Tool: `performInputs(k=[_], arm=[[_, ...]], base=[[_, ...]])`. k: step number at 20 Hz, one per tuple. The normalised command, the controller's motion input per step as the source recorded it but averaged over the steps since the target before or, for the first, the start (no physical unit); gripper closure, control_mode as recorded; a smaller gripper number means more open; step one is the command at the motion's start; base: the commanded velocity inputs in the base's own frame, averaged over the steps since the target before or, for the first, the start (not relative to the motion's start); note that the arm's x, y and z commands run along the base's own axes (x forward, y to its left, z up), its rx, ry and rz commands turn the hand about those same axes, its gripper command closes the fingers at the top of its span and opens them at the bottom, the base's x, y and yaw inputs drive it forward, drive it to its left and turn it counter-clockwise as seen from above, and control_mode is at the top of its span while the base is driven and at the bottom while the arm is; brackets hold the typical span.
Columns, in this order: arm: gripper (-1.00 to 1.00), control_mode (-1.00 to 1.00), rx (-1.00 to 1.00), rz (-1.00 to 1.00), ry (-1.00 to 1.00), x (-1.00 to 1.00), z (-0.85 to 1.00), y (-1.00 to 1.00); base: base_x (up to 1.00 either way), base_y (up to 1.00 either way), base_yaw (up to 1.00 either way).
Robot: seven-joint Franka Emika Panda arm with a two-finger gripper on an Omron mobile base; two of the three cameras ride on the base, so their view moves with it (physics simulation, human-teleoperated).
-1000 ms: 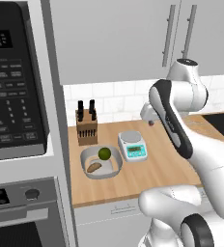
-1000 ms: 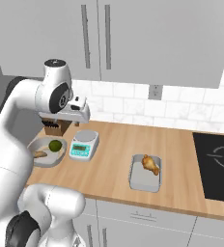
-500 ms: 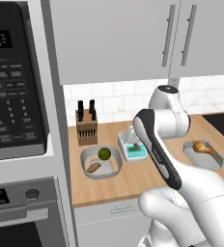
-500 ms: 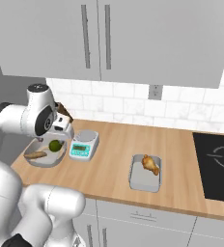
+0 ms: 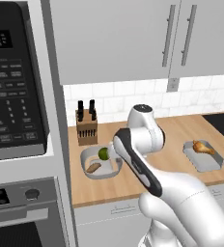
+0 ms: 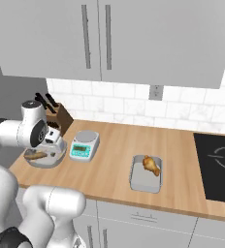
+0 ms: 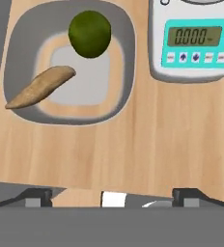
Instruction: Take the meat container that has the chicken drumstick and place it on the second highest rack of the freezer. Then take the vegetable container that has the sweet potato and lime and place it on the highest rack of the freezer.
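Note:
The vegetable container (image 7: 126, 62) is a grey bowl-like tray holding a green lime (image 7: 90, 34) and a brown sweet potato (image 7: 39, 87). It sits at the counter's left end (image 5: 100, 164), next to the knife block. My gripper (image 7: 115, 198) hovers just above the counter in front of this container, open, with nothing between its fingertips (image 7: 36, 197). In the right base view my hand partly covers the vegetable container (image 6: 39, 160). The meat container (image 6: 146, 175) with the chicken drumstick (image 6: 152, 164) stands apart to the right, also seen as the meat container (image 5: 204, 157).
A white kitchen scale (image 7: 193, 41) stands right beside the vegetable container, between the two containers (image 6: 84, 144). A knife block (image 5: 87, 128) stands behind against the tiled wall. A microwave (image 5: 15, 82) and oven column border the left; a black cooktop (image 6: 221, 164) lies at the right.
The arm has swung from upright down and to the left, bringing the hand low over the counter by the vegetable container. The jaws have stayed wide open.

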Motion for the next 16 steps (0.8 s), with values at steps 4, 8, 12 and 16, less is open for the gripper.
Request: performInputs(k=[4,8,12,16], arm=[[-1.00,-1.00,-0.01,0.00,0.24,0.45,-0.36,0.07],[-1.00,-1.00,0.00,0.00,0.15,0.25,-0.36,0.04],[-1.00,-1.00,0.00,0.00,0.13,0.38,-0.19,0.00],[-1.00,-1.00,0.00,0.00,0.08,0.23,-0.21,0.00]], base=[[0.00,0.00,0.00],[0.00,0.00,0.00],[0.00,0.00,0.00],[0.00,0.00,0.00]])
